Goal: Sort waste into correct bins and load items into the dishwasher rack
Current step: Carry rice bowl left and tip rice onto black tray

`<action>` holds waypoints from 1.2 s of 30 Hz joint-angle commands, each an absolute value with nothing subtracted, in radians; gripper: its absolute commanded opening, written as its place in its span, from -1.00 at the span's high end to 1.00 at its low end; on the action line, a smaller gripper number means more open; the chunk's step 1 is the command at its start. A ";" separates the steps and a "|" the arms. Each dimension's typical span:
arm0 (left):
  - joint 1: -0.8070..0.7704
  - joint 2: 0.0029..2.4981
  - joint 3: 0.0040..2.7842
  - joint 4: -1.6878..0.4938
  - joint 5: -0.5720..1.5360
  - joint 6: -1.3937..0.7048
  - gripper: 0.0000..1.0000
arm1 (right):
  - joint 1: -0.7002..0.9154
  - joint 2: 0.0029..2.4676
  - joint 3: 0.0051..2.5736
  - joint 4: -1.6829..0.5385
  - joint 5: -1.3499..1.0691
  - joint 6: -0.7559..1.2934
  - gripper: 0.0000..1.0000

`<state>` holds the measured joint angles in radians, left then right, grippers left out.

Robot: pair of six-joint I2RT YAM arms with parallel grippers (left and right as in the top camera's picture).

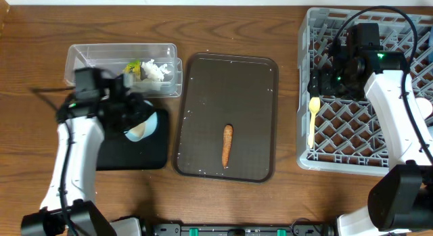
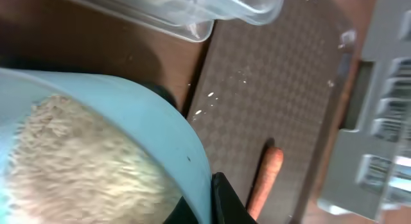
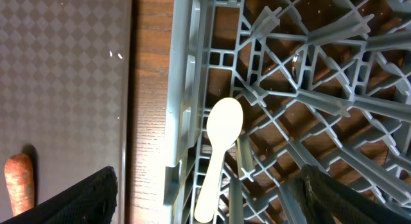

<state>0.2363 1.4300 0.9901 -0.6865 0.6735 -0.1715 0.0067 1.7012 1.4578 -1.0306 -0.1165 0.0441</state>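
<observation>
The counter is warm brown wood with a streaky grain. The serving tray is dark brown, with a fine diamond check all over and a few white specks. The carrot stick on it is orange. Left of the serving tray, the clear tub shows a yellow-green wrapper and a white tissue. The shallow tray is black, the bowl pale blue, its rice off-white. Right of the serving tray, the dishwasher rack is a grey lattice and the spoon pale yellow.
</observation>
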 commanded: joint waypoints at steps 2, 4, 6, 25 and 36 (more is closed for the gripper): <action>0.386 1.435 0.897 -0.609 1.021 -0.081 0.87 | 0.006 1.687 1.472 -1.032 -0.124 0.047 -0.76; 0.449 1.449 0.842 -0.534 1.143 -0.065 0.88 | 0.006 1.688 1.472 -1.032 -0.124 0.047 -0.76; 0.503 1.472 0.791 -0.461 1.268 -0.047 0.87 | 0.007 1.687 1.472 -1.032 -0.124 0.047 -0.76; 0.594 1.654 0.723 -0.333 1.573 -0.207 0.88 | 0.007 1.687 1.472 -1.033 -0.124 0.047 -0.75; 0.633 1.654 0.723 -0.330 1.573 -0.636 0.87 | 0.007 1.687 1.472 -1.036 -0.124 0.047 -0.75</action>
<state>0.6132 1.6478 0.7258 -0.3321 1.5436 -0.4831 0.0067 1.7012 1.4578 -1.0317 -0.1165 0.0441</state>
